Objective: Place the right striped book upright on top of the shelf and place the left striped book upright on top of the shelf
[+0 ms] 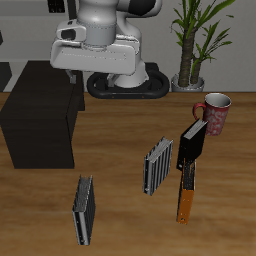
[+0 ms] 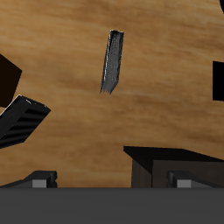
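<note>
The right striped book (image 1: 84, 210) stands on edge near the table's front edge; in the wrist view it is a thin upright slab (image 2: 112, 61). Farther back, near the table's middle, stands the left striped book (image 1: 158, 165), which the wrist view shows tilted at the frame's edge (image 2: 22, 118). The shelf (image 1: 40, 115) is a low matte black box with a bare flat top. My gripper (image 1: 68, 78) hangs above the shelf's back corner, far from both books. Its fingertips (image 2: 35, 179) are wide apart, so the gripper (image 2: 109, 181) is open and holds nothing.
A black book (image 1: 193, 145) stands beside the left striped book, and an orange-brown book (image 1: 186, 195) lies in front of it. A red mug (image 1: 215, 112) sits farther back, with a potted plant (image 1: 190, 45) behind it near the robot's base.
</note>
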